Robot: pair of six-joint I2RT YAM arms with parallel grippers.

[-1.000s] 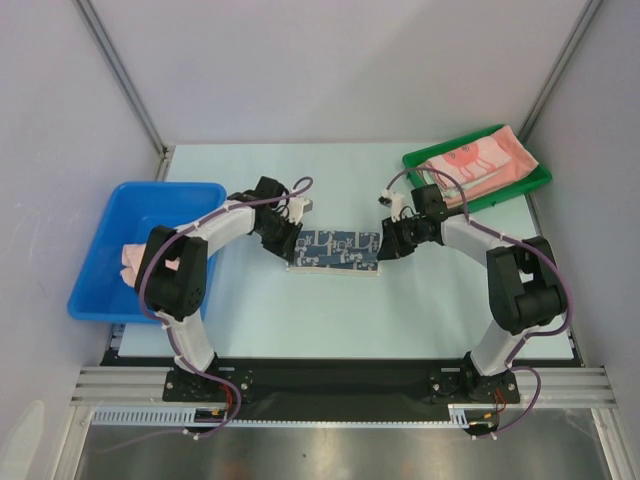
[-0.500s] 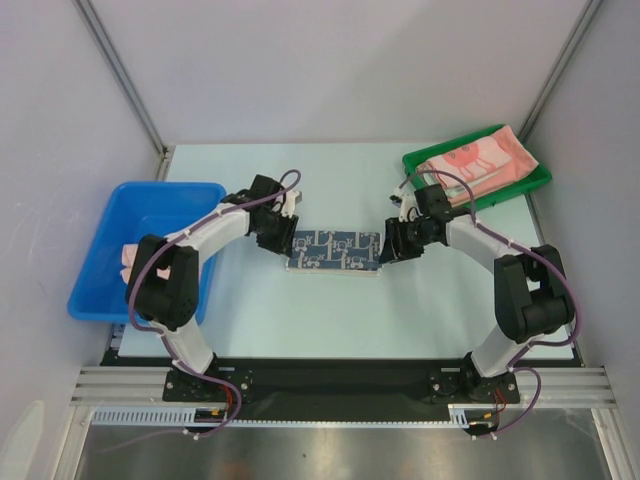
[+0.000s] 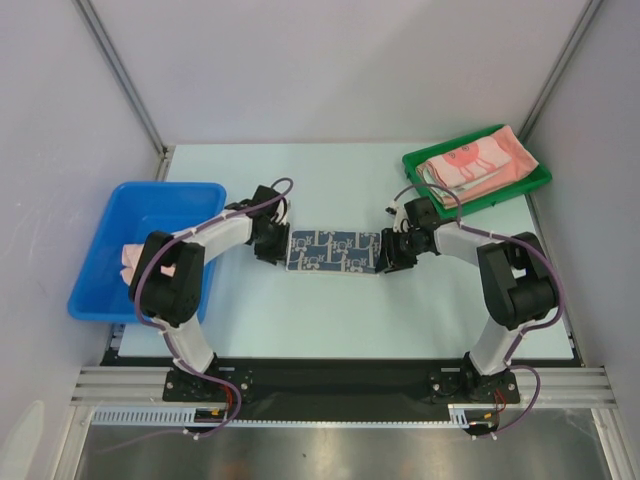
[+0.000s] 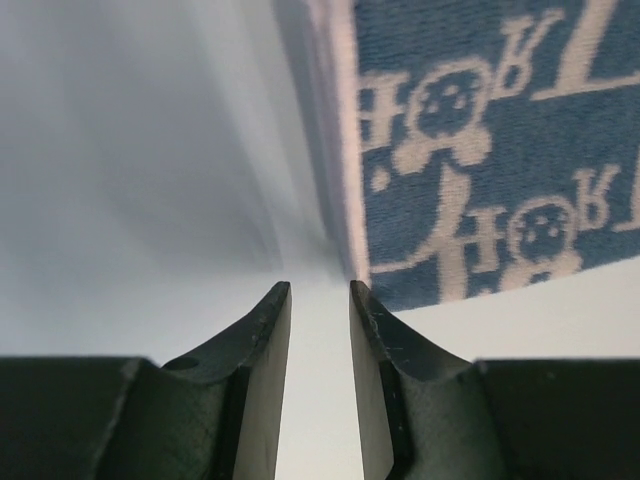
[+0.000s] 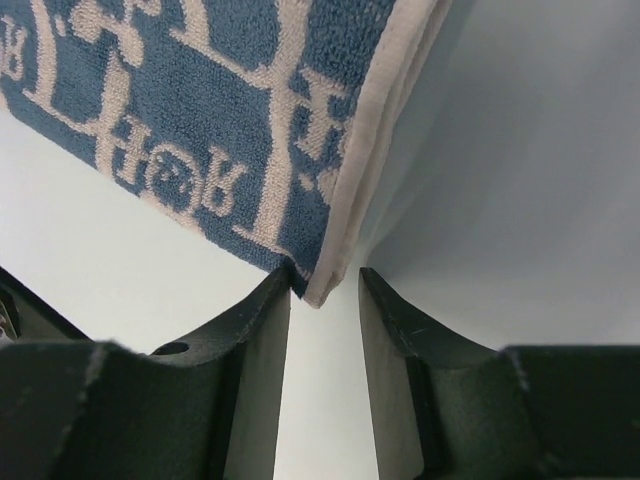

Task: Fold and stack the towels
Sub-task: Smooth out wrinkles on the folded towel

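A dark blue white-patterned towel [image 3: 333,251] lies folded flat in the middle of the table. My left gripper [image 3: 275,243] is at its left end, low on the table, open; in the left wrist view [image 4: 319,290] the towel's near corner [image 4: 480,150] lies just ahead of the right finger. My right gripper [image 3: 387,252] is at the towel's right end, open, with the towel's pale-edged corner [image 5: 320,270] between the fingertips. Folded salmon-pink towels [image 3: 475,163] are stacked in the green tray [image 3: 530,183]. Another pink towel [image 3: 128,259] lies in the blue bin [image 3: 140,205].
The blue bin stands at the table's left edge, the green tray at the back right. Grey walls enclose the table on three sides. A metal rail [image 3: 340,380] carrying the arm bases runs along the front edge.
Both grippers have come down and drawn in toward the ends of the blue towel. The towel has shifted slightly and lies flatter.
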